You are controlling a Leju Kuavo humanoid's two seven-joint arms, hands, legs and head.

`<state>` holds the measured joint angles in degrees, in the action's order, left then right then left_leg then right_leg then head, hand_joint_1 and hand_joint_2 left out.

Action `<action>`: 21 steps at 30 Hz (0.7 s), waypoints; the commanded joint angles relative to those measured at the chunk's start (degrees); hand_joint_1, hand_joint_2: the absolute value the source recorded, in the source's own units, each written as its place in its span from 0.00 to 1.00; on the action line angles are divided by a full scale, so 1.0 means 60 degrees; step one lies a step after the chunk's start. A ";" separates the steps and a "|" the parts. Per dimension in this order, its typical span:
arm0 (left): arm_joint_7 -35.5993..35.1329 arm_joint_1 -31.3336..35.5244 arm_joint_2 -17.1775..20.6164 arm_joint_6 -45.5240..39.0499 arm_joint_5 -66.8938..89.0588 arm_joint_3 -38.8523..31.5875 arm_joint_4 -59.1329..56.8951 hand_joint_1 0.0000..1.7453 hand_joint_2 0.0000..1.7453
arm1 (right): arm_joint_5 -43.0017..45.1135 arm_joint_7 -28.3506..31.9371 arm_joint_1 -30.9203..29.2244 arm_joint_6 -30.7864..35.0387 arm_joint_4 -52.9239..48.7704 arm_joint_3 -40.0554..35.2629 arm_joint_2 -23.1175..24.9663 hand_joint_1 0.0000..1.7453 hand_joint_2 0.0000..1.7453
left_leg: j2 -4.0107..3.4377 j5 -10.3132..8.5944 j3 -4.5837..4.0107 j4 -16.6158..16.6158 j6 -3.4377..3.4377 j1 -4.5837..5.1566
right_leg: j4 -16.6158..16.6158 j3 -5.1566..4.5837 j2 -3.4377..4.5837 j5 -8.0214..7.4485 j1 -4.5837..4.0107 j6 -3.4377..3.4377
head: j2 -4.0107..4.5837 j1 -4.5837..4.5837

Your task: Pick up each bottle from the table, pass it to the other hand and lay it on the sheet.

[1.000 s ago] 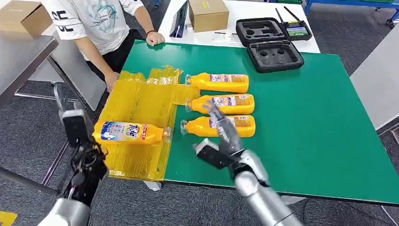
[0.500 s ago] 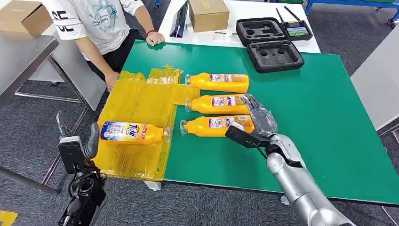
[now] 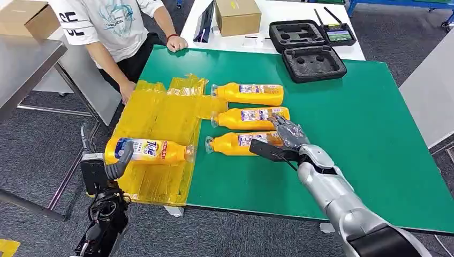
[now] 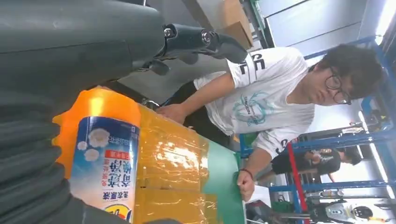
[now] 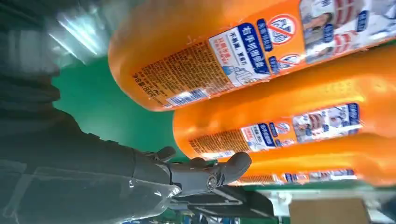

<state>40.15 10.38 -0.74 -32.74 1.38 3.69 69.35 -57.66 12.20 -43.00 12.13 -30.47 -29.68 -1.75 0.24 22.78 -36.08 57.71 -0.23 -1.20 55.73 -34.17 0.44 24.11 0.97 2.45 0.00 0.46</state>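
Note:
A yellow sheet (image 3: 160, 120) covers the left part of the green table (image 3: 364, 139). One orange bottle with a blue and white label (image 3: 147, 151) (image 4: 105, 163) lies on it. My left hand (image 3: 104, 168) is open, just off the table's edge by that bottle's base. Three orange bottles lie side by side on the green: far (image 3: 249, 93), middle (image 3: 251, 117), near (image 3: 235, 143). My right hand (image 3: 284, 136) is open above the near bottle's base, fingers spread over it and thumb on the table-front side. In the right wrist view the near bottle (image 5: 210, 56) lies close to the thumb (image 5: 219, 172).
A person stands at the table's far left corner, one hand (image 3: 127, 88) at the sheet's edge, the other (image 3: 175, 43) on the table. An open black foam case lies at the back. A cardboard box (image 3: 237, 16) stands on the white table behind. A grey table (image 3: 27, 64) is left.
My right hand moved right and forward from the table's front to the near bottle's base. My left hand dropped away from the bottle on the sheet, then edged back towards its base.

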 commanded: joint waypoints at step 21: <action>-0.0025 0.0110 -0.0262 -0.0130 -0.0166 -0.0136 -0.0834 0.00 1.00 | 0.0169 0.0247 -0.1355 -0.1691 0.2212 -0.0687 0.0942 0.00 1.00 | -0.0008 0.0007 0.0024 -0.0006 -0.0006 0.0006 | -0.0002 0.0020 0.0000 0.0008 0.0003 -0.0009 | 0.0000 0.0000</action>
<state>40.15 10.16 -1.49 -33.59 0.81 3.78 68.19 -56.59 13.31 -48.23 4.54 -23.41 -31.21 2.58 0.23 22.78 -36.08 57.71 -0.23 -1.21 55.73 -34.17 0.43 24.11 0.97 2.44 0.00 0.46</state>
